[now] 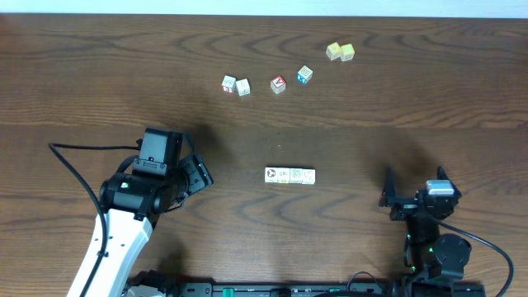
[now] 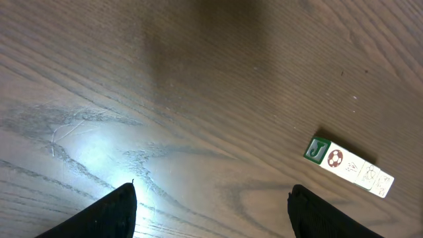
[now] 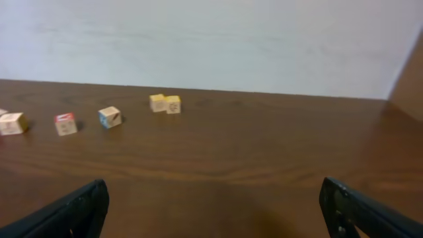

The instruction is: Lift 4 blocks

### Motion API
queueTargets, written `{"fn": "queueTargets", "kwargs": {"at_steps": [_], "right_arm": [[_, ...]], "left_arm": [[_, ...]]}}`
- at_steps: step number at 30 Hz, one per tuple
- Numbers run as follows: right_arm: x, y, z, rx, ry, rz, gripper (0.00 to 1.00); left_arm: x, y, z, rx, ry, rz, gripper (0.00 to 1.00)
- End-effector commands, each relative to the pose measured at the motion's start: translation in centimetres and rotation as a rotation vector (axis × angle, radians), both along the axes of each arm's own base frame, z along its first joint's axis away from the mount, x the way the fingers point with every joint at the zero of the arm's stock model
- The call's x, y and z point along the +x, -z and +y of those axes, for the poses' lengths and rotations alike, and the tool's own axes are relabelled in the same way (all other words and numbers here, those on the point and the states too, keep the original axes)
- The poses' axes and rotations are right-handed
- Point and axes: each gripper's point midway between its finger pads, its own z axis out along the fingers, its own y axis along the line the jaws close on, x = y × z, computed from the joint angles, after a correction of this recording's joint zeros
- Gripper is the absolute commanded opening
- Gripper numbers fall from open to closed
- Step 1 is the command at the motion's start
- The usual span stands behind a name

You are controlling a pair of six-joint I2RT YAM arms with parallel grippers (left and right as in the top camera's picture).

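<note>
While the four blocks (image 1: 289,175) lie touching in a short row near the middle of the table (image 1: 371,124), you have both grippers standing with fingers apart. The left gripper (image 1: 196,173) sits just left of the row, and the right gripper (image 1: 415,188) is farther off to its right. Six other cubes (image 1: 278,84) lie scattered along the far side.

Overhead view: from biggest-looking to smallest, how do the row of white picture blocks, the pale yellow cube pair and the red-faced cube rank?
1. Row of white picture blocks.
2. Pale yellow cube pair.
3. Red-faced cube.
Cube for cube, all look about alike.
</note>
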Motion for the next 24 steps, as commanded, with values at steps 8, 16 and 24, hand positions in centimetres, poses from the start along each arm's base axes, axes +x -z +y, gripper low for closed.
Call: {"fn": "queueTargets", "kwargs": {"at_steps": [8,16,24], "right_arm": [[-0.1,0.1,-0.4,0.006,0.028,0.005,0.99],[0.0,0.1,0.4,-0.010,-0.013,0.002,0.99],[0.0,0.0,1.0,-0.006,-0.039,-0.003,0.99]], "left_arm": [[0.3,-0.5,0.3,0.008,-0.011,-0.015,0.74],[0.3,-0.5,0.3,0.008,-0.010,-0.015,0.74],[0.3,-0.5,0.3,0.008,-0.010,-0.015,0.74]]}}
